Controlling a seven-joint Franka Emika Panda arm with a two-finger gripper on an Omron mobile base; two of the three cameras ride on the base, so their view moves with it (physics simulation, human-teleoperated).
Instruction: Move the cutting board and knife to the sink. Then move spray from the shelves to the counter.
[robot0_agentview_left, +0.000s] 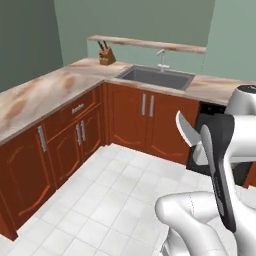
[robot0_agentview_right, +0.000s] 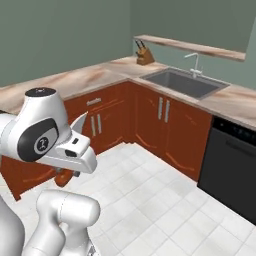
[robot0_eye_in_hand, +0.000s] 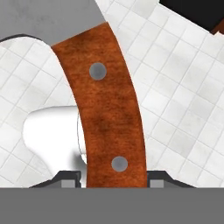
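Note:
My gripper (robot0_eye_in_hand: 114, 178) is shut on the knife's reddish-brown handle (robot0_eye_in_hand: 107, 122), which has two grey rivets and stands up between the fingertips. The silver blade (robot0_agentview_left: 187, 131) juts out beside my arm, high over the floor. From the other side the blade (robot0_agentview_right: 80, 123) points up and the handle (robot0_agentview_right: 64, 177) hangs below my hand. The grey sink (robot0_agentview_left: 155, 77) (robot0_agentview_right: 185, 82) is set in the beige counter (robot0_agentview_left: 40, 92) (robot0_agentview_right: 75, 80) across the room, well apart from the knife. The marbled shelf (robot0_agentview_left: 150, 44) (robot0_agentview_right: 190, 47) runs above it. The cutting board and the spray are out of view.
A knife block (robot0_agentview_left: 106, 55) (robot0_agentview_right: 144, 56) stands in the counter's corner and a faucet (robot0_agentview_left: 162, 60) (robot0_agentview_right: 194, 62) behind the sink. Reddish cabinets (robot0_agentview_left: 75, 135) line the L-shaped counter. A black dishwasher (robot0_agentview_right: 232, 165) stands to the right. White floor tiles (robot0_agentview_left: 105, 195) lie between me and the cabinets.

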